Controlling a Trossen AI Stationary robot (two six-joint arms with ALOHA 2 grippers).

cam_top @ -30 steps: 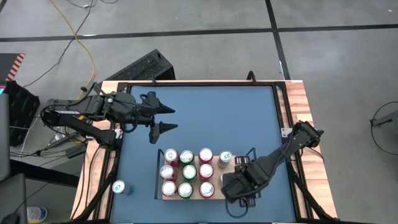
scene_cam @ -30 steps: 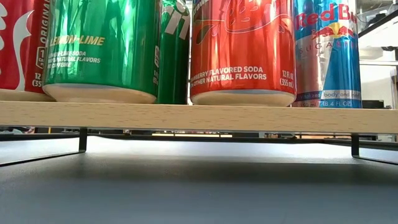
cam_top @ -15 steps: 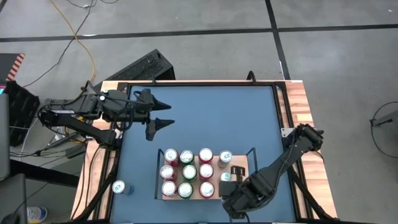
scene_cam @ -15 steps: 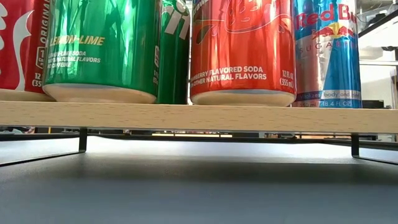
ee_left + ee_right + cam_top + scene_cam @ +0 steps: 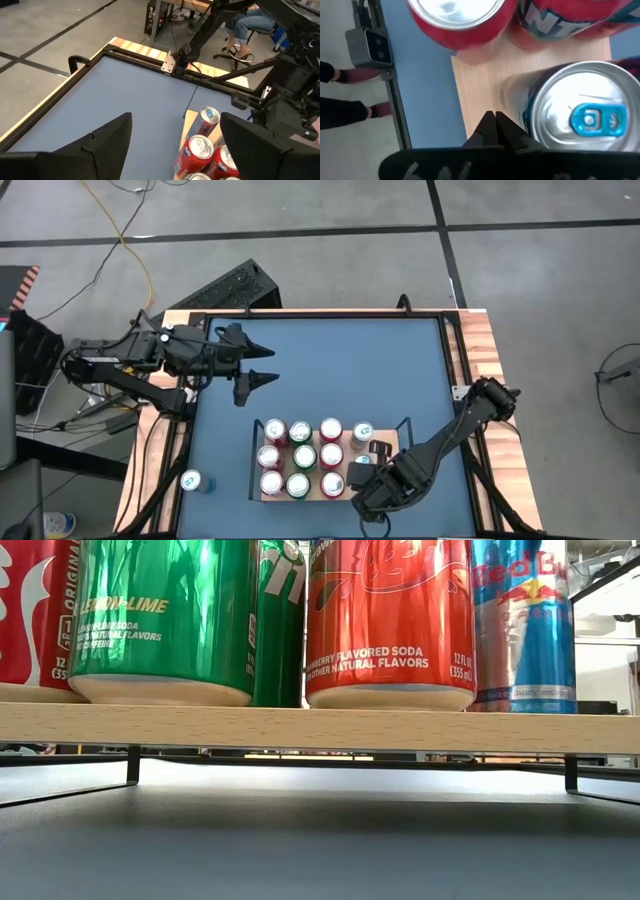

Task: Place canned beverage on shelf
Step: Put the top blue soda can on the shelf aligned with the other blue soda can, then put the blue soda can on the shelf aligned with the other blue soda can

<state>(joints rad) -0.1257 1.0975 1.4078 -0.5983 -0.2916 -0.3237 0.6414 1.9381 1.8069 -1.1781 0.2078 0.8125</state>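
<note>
Table: blue top (image 5: 330,370) with wooden edge strips, standing on a grey tiled floor with cables trailing off beyond it.
Shelf: light-wood board (image 5: 385,442) with thin black rails at its short ends, sitting on the near middle of the table; the low view shows its front edge (image 5: 320,727) raised just above the blue surface.
Cans on shelf: red and green soda cans (image 5: 302,457) packed in rows, and a slim blue-and-silver can (image 5: 363,433) at the far right end of the rows (upright, blue tab on top).
Right gripper: (image 5: 494,119) over the shelf's bare right part, fingers pressed together and holding nothing; in the right wrist view their tips sit just beside the slim can (image 5: 580,117), whether touching it I cannot tell.
Left gripper: (image 5: 255,364) over the far left of the table, well apart from the shelf, fingers spread wide and empty.
Stray can: one blue can (image 5: 193,480) at the table's near left edge.
Room: a seated person (image 5: 245,25) shows beyond the table in the left wrist view.
</note>
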